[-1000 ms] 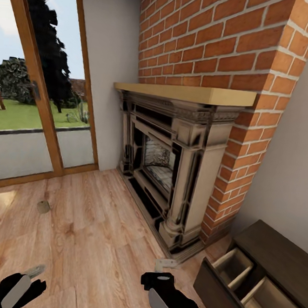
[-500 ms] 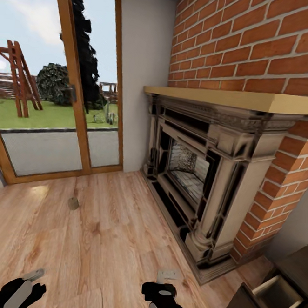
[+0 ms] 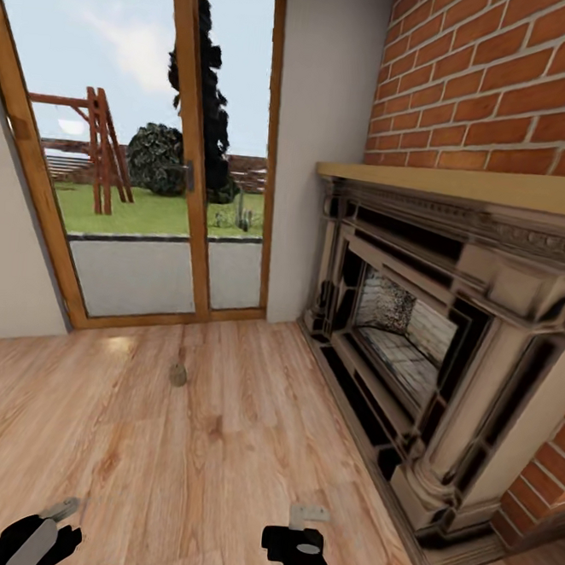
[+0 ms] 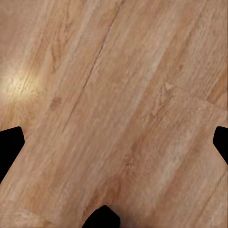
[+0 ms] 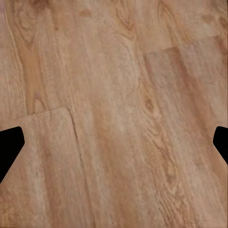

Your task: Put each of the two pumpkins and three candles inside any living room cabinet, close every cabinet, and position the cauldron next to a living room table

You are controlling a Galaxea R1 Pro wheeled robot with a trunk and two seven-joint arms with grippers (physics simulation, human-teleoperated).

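No writing, label, brand mark, number or sign can be read anywhere, neither on the brick wall (image 3: 506,79), the fireplace (image 3: 449,331), the glass door (image 3: 155,177) nor the wooden floor (image 3: 172,461).

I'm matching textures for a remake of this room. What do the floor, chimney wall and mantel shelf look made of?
Floor: light wood planks, visible grain and board seams, slight sheen. Chimney wall: red brick with pale mortar joints, matte. Mantel shelf: plain pale slab, probably wood; no grain visible.
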